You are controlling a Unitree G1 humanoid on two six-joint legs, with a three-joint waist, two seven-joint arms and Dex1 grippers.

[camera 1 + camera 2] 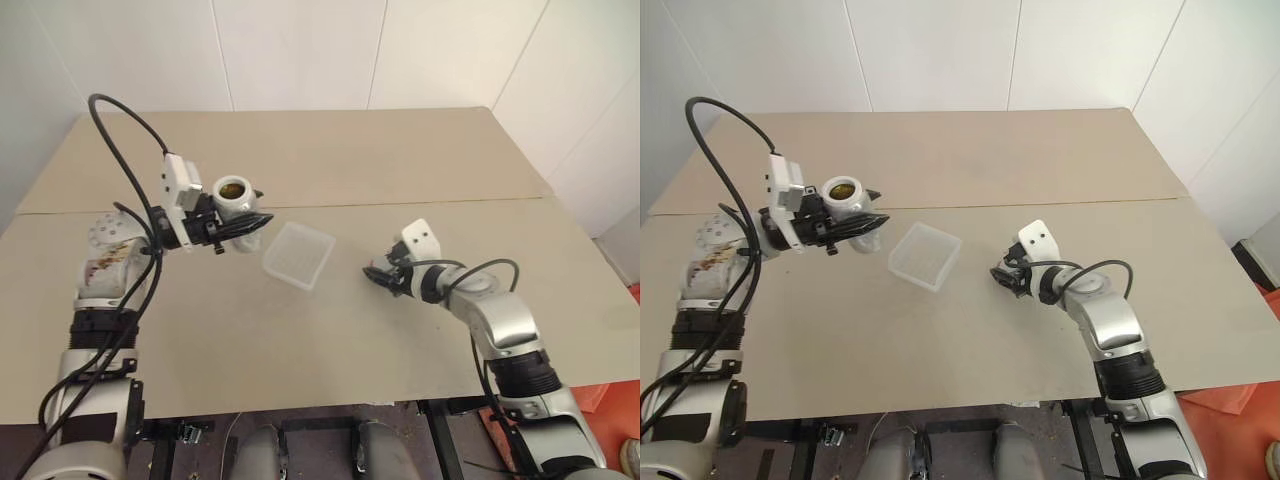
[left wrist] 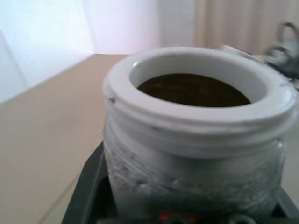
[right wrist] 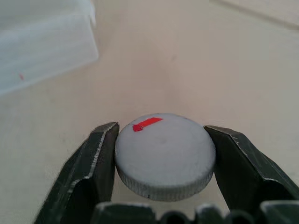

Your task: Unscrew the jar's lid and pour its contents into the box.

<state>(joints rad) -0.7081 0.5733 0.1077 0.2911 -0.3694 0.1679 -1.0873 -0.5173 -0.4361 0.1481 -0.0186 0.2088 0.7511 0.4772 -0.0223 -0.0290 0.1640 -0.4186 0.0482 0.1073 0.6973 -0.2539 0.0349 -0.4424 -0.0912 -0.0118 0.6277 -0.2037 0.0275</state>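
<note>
Tan tabletop [image 1: 330,330] spreads under both your arms. Your translucent box [image 1: 298,254] sits at its middle, empty. Your left gripper [image 1: 243,224] clamps the open jar [image 1: 234,197] up off the table, beside the box (brown contents [image 2: 194,89] visible inside). Your right gripper [image 3: 161,149], low near the table, has its fingers [image 3: 96,158] pinching the grey lid [image 3: 165,156].

The two head cameras look forward and down over the table [image 1: 330,330], sharing both arms and the box [image 1: 298,254]. The left wrist camera sits tight against the open jar [image 2: 196,140]. The right wrist camera peers closely at the lid [image 3: 164,155], with what seems the box's edge behind.
</note>
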